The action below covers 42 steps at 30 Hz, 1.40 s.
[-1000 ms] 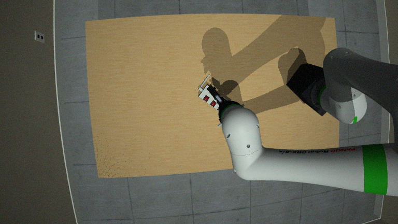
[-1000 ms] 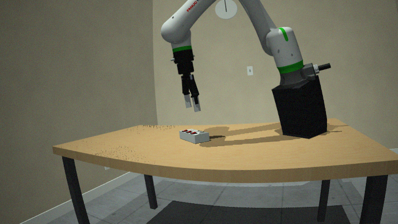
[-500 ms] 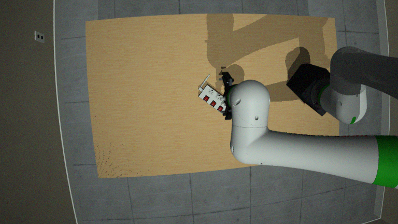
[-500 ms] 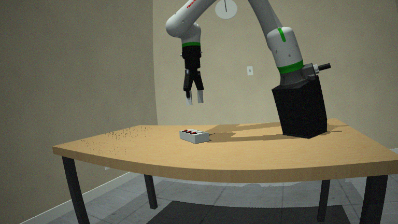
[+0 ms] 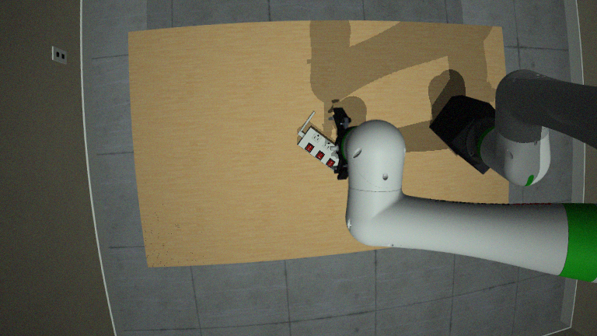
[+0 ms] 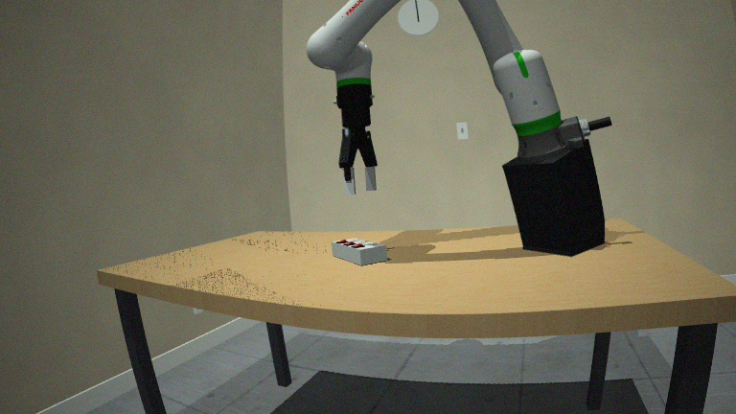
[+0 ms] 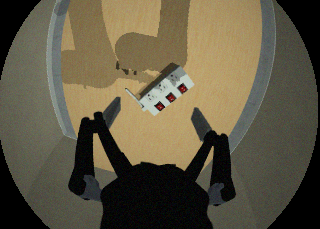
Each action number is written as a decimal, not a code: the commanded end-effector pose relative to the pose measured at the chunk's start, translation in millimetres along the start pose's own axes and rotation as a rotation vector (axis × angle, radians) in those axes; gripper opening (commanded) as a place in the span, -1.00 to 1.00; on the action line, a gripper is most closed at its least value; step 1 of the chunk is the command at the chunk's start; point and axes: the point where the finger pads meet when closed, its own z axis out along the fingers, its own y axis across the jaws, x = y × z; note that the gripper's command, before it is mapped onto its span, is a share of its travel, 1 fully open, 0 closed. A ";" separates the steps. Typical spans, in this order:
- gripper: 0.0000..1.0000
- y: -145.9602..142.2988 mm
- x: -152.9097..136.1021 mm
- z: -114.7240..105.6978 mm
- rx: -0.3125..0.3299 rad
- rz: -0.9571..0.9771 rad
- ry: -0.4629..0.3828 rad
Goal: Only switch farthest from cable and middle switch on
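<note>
Because the strip [image 6: 358, 250] lies flat on the table [image 6: 488, 289] with its 3 red switches [image 5: 320, 155] facing up, the coming move turns on 1 relation — how the strip sits under the gripper [image 6: 359, 186]. In the exterior view the gripper hangs well above the strip, almost straight over it, pointing down. Its jaws are spread wide and hold nothing.

In the wrist view the strip [image 7: 166, 91] lies ahead of the fingertips, between their 2 lines but beyond them, so the tool centre is not yet over the switch row. The strip's long axis runs on a diagonal across that view, neither along nor square to the line between the jaws.

From the top view, the cable [image 5: 307, 121] leaves the strip's end that points away from the arm's wrist; the switch farthest from the cable is thus the 1 nearest the wrist, partly tucked under it. Which switches are on I cannot tell — all 3 look alike red.

A press likely needs 1 fingertip brought over a single switch, so a shift toward the strip comes before descent.
</note>
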 end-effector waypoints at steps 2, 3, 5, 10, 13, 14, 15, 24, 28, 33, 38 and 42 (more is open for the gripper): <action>1.00 0.7 -0.7 0.9 0.000 -0.053 0.000; 1.00 1.2 -1.0 1.5 0.000 -0.083 0.000; 1.00 2.5 -1.8 3.2 0.000 -0.166 0.000; 1.00 5.5 -3.4 7.0 0.000 -0.350 0.000; 1.00 9.5 -5.7 12.2 0.002 -0.557 0.000; 1.00 11.0 -6.5 14.1 0.005 -0.597 0.001; 1.00 12.7 -7.3 16.2 0.007 -0.641 0.001; 1.00 28.8 -14.7 36.0 0.032 -1.070 0.012; 1.00 32.0 -16.0 39.9 0.039 -1.251 0.017; 1.00 38.1 -18.3 47.1 0.051 -1.480 0.026; 1.00 40.8 -19.2 50.3 0.060 -1.716 0.034; 1.00 41.2 -19.3 50.6 0.062 -1.856 0.038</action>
